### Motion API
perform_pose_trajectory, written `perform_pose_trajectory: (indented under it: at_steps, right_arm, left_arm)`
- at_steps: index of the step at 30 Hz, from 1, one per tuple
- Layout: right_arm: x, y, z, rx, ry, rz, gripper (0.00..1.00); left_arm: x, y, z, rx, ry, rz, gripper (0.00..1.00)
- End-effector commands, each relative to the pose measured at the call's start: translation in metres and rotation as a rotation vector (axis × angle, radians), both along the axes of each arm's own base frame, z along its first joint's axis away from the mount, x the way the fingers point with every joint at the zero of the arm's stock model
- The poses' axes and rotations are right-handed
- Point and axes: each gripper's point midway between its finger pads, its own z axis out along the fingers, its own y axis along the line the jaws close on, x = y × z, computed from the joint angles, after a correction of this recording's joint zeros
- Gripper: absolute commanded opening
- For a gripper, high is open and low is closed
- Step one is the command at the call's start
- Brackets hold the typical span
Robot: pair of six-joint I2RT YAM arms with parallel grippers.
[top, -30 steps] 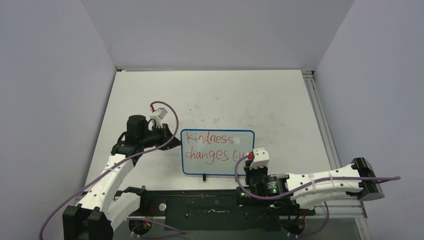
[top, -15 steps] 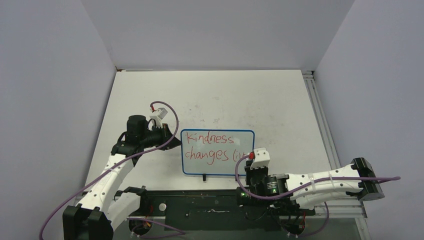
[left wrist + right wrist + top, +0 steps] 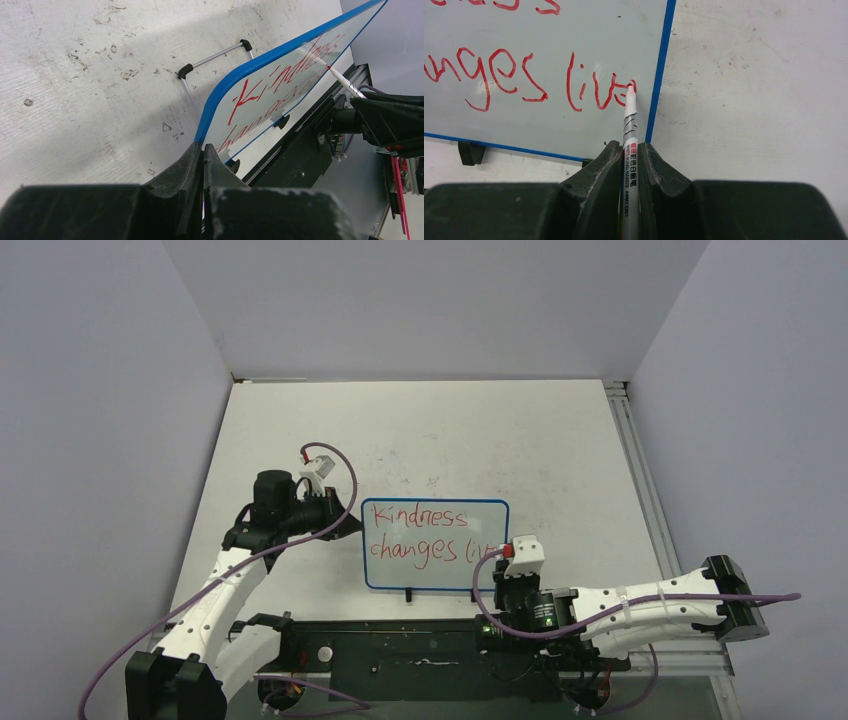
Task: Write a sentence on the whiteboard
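Observation:
The whiteboard, white with a thin blue frame, stands near the table's front centre and carries red writing: "Kindness" above "changes live". My left gripper is shut on the board's left edge. My right gripper is shut on a white whiteboard marker; its red tip touches the board at the end of "live", close to the right frame. The marker also shows in the left wrist view. Black clips sit on the board's lower edge.
A black rail runs along the near table edge under both arms. A metal stand leg with black end caps lies behind the board. An aluminium rail borders the table's right side. The tabletop is scuffed white.
My right gripper has shifted slightly right along the board's lower line with the marker. The left arm and the board have not moved.

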Motion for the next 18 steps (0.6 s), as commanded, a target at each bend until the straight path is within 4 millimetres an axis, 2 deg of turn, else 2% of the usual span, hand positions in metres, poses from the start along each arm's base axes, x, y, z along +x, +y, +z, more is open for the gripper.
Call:
perform_pose_trajectory:
  at_steps: [1, 7, 13, 18]
  right_arm:
    - [0.008, -0.005, 0.015, 0.025, -0.061, -0.031, 0.05]
    - [0.007, -0.005, 0.014, 0.022, -0.056, -0.028, 0.05]
    - [-0.005, 0.016, 0.017, 0.035, -0.073, 0.084, 0.05]
    - [-0.005, 0.016, 0.015, 0.019, -0.079, 0.075, 0.05]
  left_arm:
    - [0.009, -0.004, 0.022, -0.021, -0.077, -0.013, 0.0]
    - [0.009, -0.004, 0.023, -0.021, -0.078, -0.014, 0.0]
    - [0.009, -0.005, 0.022, -0.021, -0.077, -0.016, 0.0]
    - [0.009, -0.005, 0.022, -0.023, -0.077, -0.015, 0.0]
